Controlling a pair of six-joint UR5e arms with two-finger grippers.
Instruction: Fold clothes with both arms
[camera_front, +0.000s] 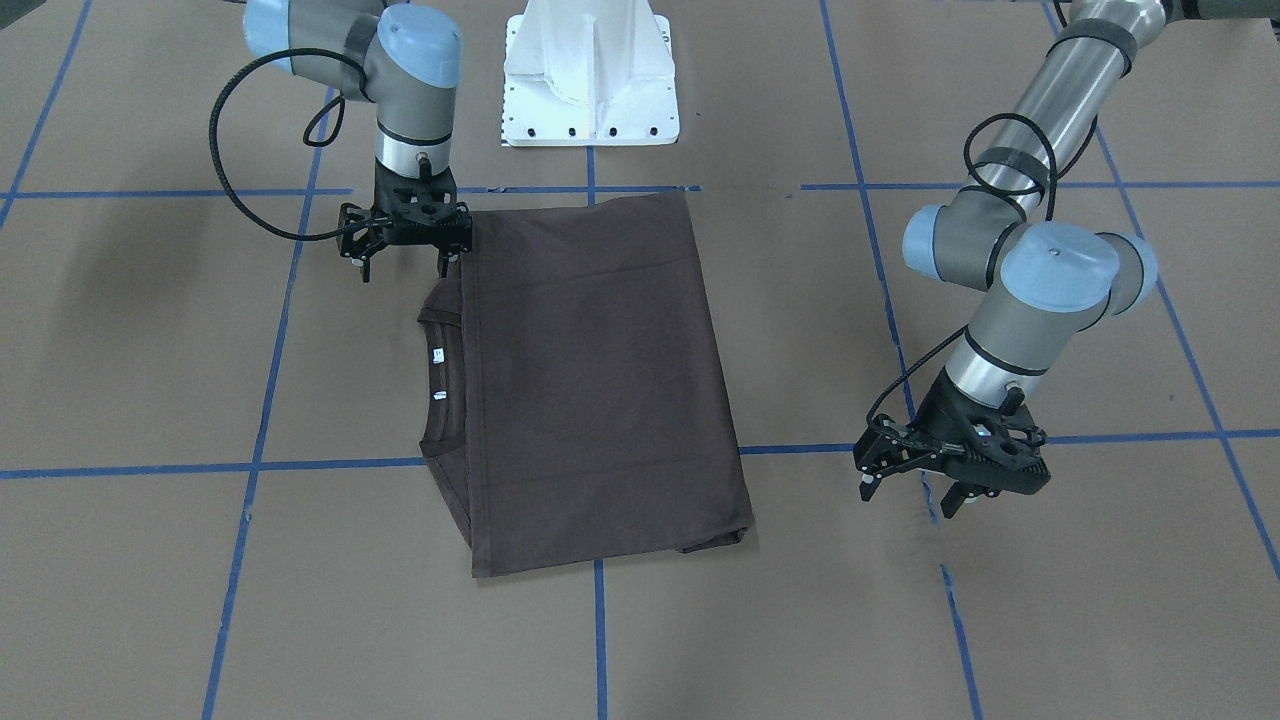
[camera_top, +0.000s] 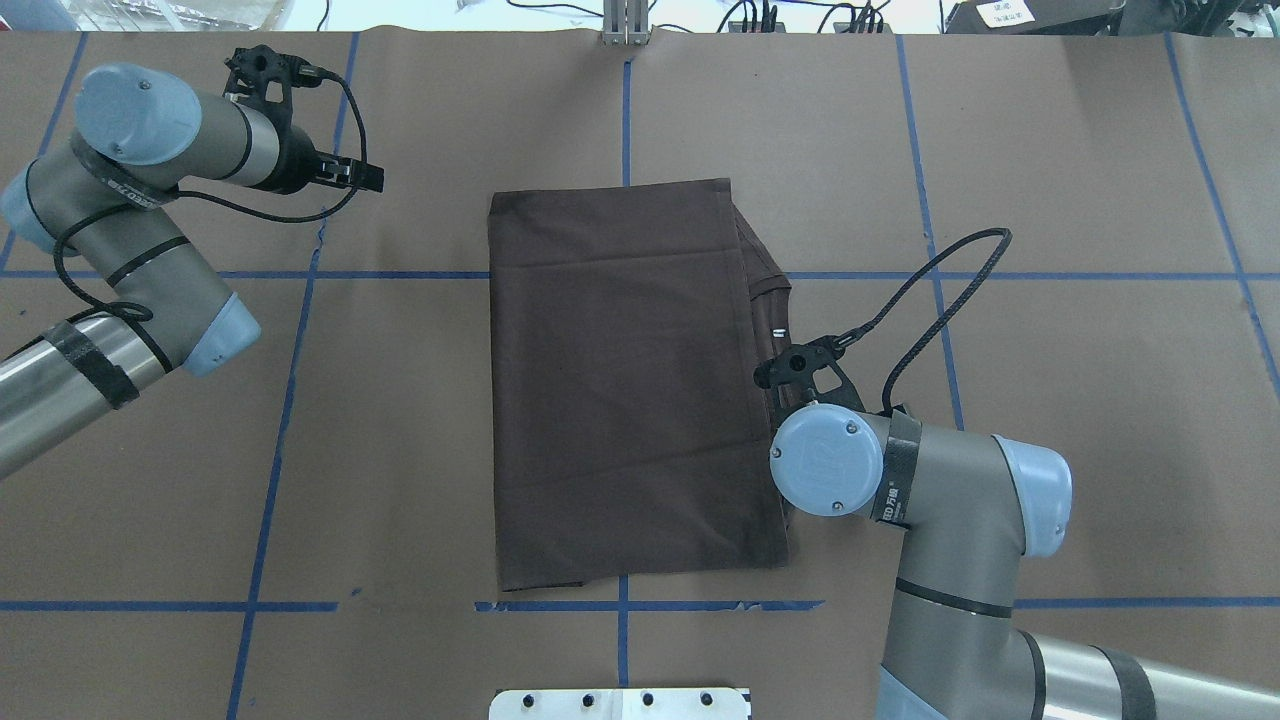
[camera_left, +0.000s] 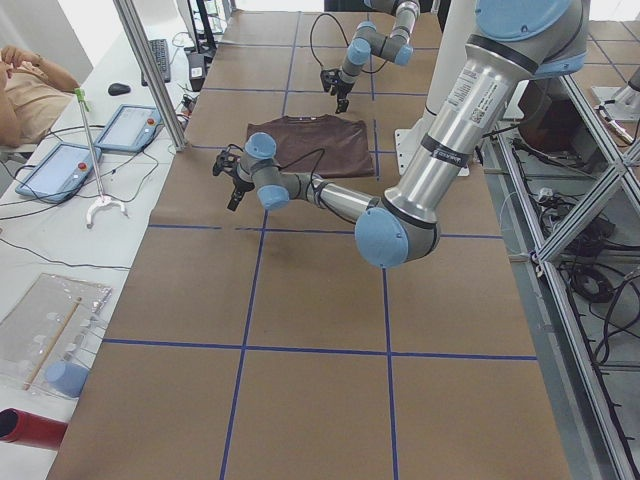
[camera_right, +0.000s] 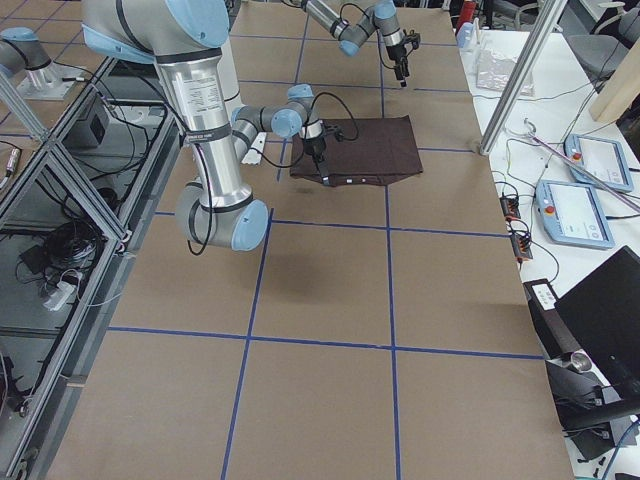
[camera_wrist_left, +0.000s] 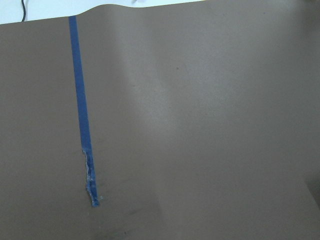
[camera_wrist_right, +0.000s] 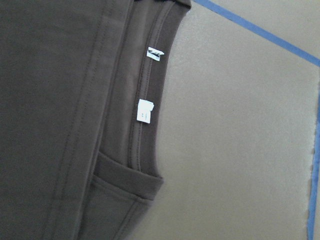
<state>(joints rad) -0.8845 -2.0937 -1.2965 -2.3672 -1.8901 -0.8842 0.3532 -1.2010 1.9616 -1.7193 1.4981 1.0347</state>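
Observation:
The dark brown T-shirt (camera_front: 600, 380) lies folded into a tall rectangle mid-table. Its ribbed collar (camera_front: 437, 380) and white neck tags (camera_wrist_right: 144, 111) poke out from under the folded layer. My right gripper (camera_front: 403, 268) is open and low at the shirt's corner nearest the robot, beside the collar; one finger (camera_front: 446, 262) is at the cloth edge, and I cannot tell whether it touches. My left gripper (camera_front: 908, 495) is open and holds nothing; it hangs over bare paper well clear of the shirt's other long edge. The left wrist view shows paper and tape.
Brown paper with blue tape lines (camera_front: 600, 640) covers the table. The white pedestal base (camera_front: 590, 75) stands just behind the shirt. Off the table's far side are tablets (camera_left: 60, 170), a metal post (camera_left: 150, 75) and a seated person (camera_left: 30, 85).

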